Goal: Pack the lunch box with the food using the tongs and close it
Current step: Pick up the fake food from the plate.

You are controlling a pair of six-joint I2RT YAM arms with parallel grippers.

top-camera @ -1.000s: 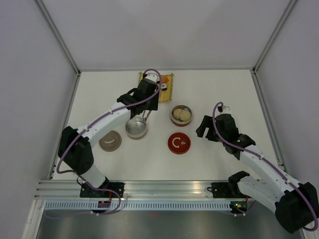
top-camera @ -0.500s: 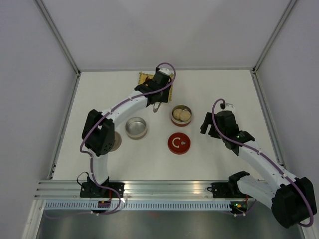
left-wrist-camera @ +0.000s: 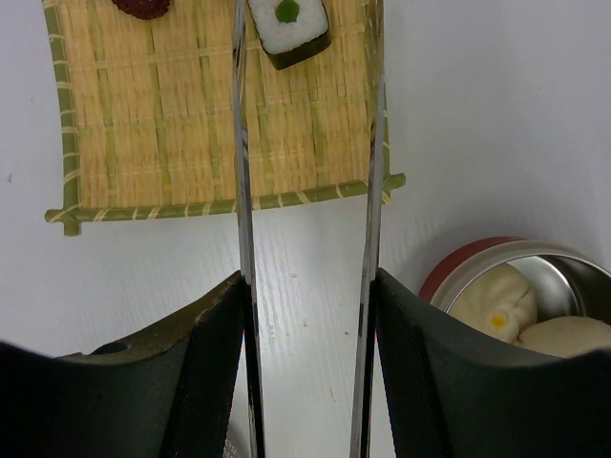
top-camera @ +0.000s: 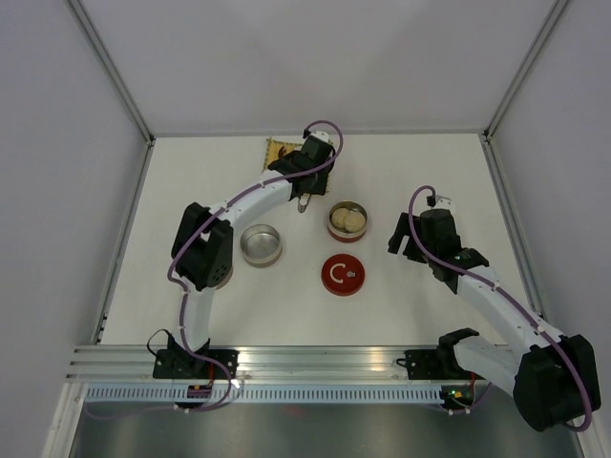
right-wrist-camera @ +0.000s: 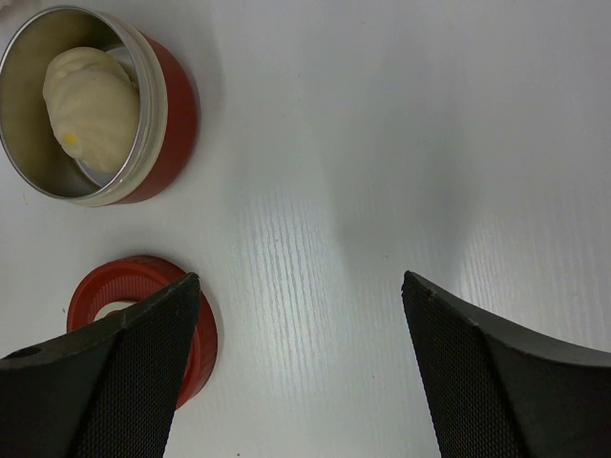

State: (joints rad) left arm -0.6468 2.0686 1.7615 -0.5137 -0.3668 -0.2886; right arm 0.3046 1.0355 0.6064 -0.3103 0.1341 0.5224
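One black-wrapped white roll [left-wrist-camera: 288, 27] lying btwn slim silver metal tongs [left-wrist-camera: 242, 191], L gripper [left-wrist-camera: 307, 281] clamping them; centre, squeeze gently; R gripper [right-wrist-camera: 298, 279] wide

Two round metal tins [top-camera: 260, 245] and one round red lid [top-camera: 343, 275] show. The food numbers two round white buns [left-wrist-camera: 482, 301], one black-wrapped white roll [left-wrist-camera: 288, 27], one dark red-brown piece [left-wrist-camera: 141, 7].

Bright even overhead light, soft shadows, sharp focus w/ glare on tongs [left-wrist-camera: 242, 191].
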